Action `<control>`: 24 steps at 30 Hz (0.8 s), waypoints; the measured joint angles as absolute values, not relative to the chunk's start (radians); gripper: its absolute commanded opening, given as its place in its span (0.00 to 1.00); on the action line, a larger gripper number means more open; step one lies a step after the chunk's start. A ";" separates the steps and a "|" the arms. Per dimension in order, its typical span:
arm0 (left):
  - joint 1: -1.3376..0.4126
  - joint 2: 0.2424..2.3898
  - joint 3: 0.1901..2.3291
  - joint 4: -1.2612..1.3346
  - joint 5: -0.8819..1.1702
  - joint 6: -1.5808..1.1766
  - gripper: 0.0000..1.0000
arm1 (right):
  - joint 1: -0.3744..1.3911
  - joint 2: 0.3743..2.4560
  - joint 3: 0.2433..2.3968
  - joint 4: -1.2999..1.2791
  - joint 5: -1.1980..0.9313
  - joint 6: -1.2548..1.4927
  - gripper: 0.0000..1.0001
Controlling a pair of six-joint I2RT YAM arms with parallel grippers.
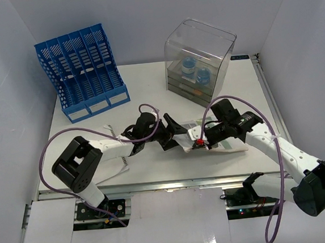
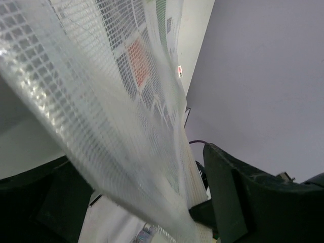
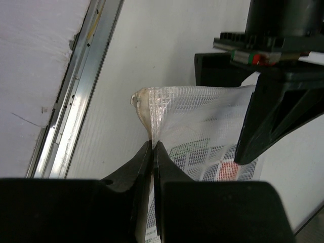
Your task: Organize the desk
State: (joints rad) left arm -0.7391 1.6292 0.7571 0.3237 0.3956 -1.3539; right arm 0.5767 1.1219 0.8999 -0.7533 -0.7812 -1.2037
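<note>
- Your desk (image 1: pixel 148 91) is the wide white top filling the overhead view, with its aluminium rail (image 1: pixel 156 184) along the 6 o'clock edge, just ahead of both arm bases.
- A mesh pouch (image 1: pixel 227 144) lies near the desk's middle, a little toward 4 o'clock. Its long axis runs roughly from 9 to 3 o'clock, and the 9 o'clock end is lifted off the surface.
- Your right gripper (image 3: pixel 153 147) is clamped tight on that lifted corner, with the mesh puckered just above its closed tips.
- Your left gripper (image 2: pixel 147 202) sits just beside it on the 9 o'clock side. Its jaws are spread wide and the pouch sheet slants between them; neither finger clearly presses on it.
- Both arms are at the pouch, but only the right one holds it. For a second grip, the free edge already lies between the left fingers, so closing looks like the likely step.
- The blue file rack (image 1: pixel 83 60) stands at 11 o'clock on the desk and the clear drawer box (image 1: pixel 198 44) at 1 o'clock, both well apart from the pouch.
</note>
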 measured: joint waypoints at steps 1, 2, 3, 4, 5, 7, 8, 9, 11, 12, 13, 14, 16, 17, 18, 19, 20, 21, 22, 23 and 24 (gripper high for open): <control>-0.740 1.637 0.762 0.323 0.399 -1.358 0.59 | 0.594 1.122 0.902 -0.743 -0.780 -1.194 0.09; -0.741 1.644 0.767 0.323 0.400 -1.362 0.47 | 0.611 1.122 0.903 -0.734 -0.778 -1.185 0.10; -0.741 1.649 0.773 0.322 0.402 -1.367 0.30 | 0.626 1.122 0.903 -0.726 -0.776 -1.175 0.15; -0.741 1.651 0.779 0.319 0.404 -1.370 0.19 | 0.638 1.122 0.903 -0.722 -0.772 -1.166 0.23; -0.740 1.651 0.786 0.317 0.404 -1.368 0.09 | 0.646 1.121 0.903 -0.720 -0.768 -1.160 0.31; -0.739 1.651 0.805 0.304 0.403 -1.356 0.02 | 0.656 1.121 0.903 -0.713 -0.765 -1.150 0.45; -0.739 1.651 0.816 0.297 0.399 -1.350 0.00 | 0.657 1.120 0.903 -0.707 -0.763 -1.143 0.54; -0.739 1.651 0.826 0.290 0.395 -1.344 0.00 | 0.657 1.118 0.903 -0.701 -0.761 -1.136 0.62; -0.739 1.643 0.845 0.259 0.380 -1.316 0.00 | 0.657 1.103 0.901 -0.688 -0.749 -1.125 0.78; -0.739 1.636 0.851 0.237 0.369 -1.298 0.00 | 0.657 1.088 0.901 -0.679 -0.738 -1.115 0.89; -0.739 1.626 0.857 0.209 0.356 -1.275 0.00 | 0.657 1.069 0.900 -0.668 -0.724 -1.106 0.96; -0.737 1.613 0.868 0.166 0.341 -1.240 0.00 | 0.656 1.045 0.899 -0.652 -0.705 -1.097 0.91; -0.729 1.576 0.904 0.053 0.296 -1.159 0.00 | 0.642 0.991 0.896 -0.619 -0.676 -1.071 0.90; -0.723 1.550 0.923 -0.001 0.264 -1.113 0.00 | 0.631 0.967 0.896 -0.605 -0.664 -1.056 0.90; -0.712 1.520 0.946 -0.060 0.237 -1.064 0.00 | 0.611 0.944 0.894 -0.587 -0.656 -1.039 0.90; -0.697 1.490 0.970 -0.124 0.217 -1.020 0.00 | 0.585 0.925 0.892 -0.567 -0.652 -1.021 0.90; -0.679 1.460 0.992 -0.186 0.196 -0.978 0.00 | 0.557 0.910 0.888 -0.547 -0.647 -1.003 0.90; -0.658 1.428 1.014 -0.245 0.166 -0.936 0.00 | 0.524 0.897 0.884 -0.524 -0.642 -0.980 0.90; -0.628 1.398 1.039 -0.301 0.140 -0.893 0.00 | 0.495 0.888 0.878 -0.495 -0.637 -0.950 0.90; -0.596 1.372 1.071 -0.353 0.111 -0.851 0.00 | 0.472 0.883 0.870 -0.469 -0.633 -0.921 0.90; -0.563 1.348 1.106 -0.403 0.079 -0.810 0.00 | 0.453 0.881 0.862 -0.443 -0.631 -0.893 0.90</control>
